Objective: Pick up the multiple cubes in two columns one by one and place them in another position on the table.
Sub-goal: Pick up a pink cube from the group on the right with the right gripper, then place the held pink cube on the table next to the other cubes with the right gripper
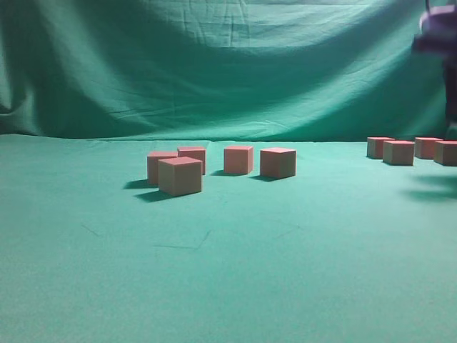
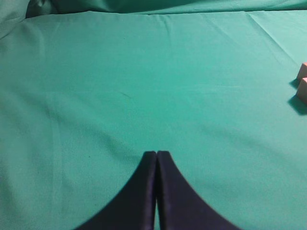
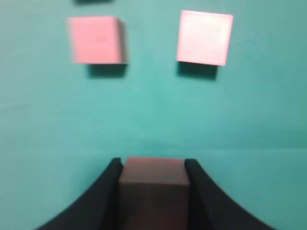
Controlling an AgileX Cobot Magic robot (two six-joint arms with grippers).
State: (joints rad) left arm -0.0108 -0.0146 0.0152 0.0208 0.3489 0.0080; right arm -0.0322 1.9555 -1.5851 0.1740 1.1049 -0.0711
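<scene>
Green cloth covers the whole desk (image 1: 228, 286), and I have wide bare room on it between the two clusters. Ahead of my right gripper (image 3: 153, 167) lie two cubes (image 3: 96, 39) side by side, apart from each other; beyond its left side, across open cloth, sits the five-cube cluster (image 1: 180, 176). The right gripper is clamped on one cube (image 3: 153, 178), jaws pressing its two flanks, square-on, so no long axis matters. I judge it lifted off the remaining group (image 1: 398, 152) at the desk's right edge. My left gripper (image 2: 156, 154) is closed and empty, with only two cube corners (image 2: 302, 81) far off its right side.
</scene>
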